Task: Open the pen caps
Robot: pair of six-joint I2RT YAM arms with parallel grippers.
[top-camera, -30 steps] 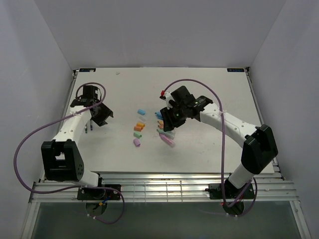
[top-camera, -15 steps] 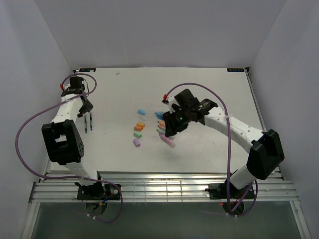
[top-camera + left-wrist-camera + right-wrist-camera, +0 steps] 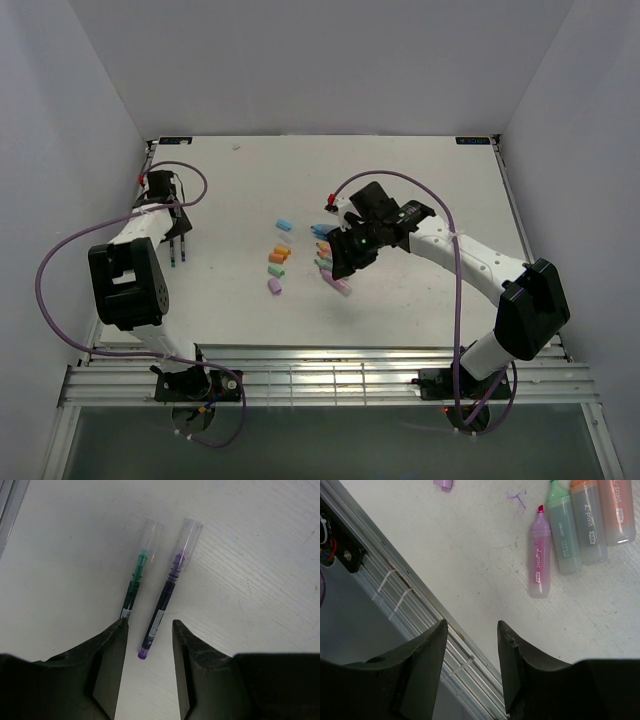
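Status of left claw [image 3: 148,628]: hung released, grasped nothing, over two thin pens [image 3: 165,599] lying side by side on surface [image 3: 250,555], clear caps on. Of right claw [image 3: 471,628]: likewise released, above uncapped pink highlighter [image 3: 540,555]. Saw loose caps [image 3: 277,258] mid-surface.

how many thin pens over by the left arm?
2. The green-ink pen and the purple-ink pen lie side by side on the table, just ahead of the left gripper, clear caps on. None appear hidden.
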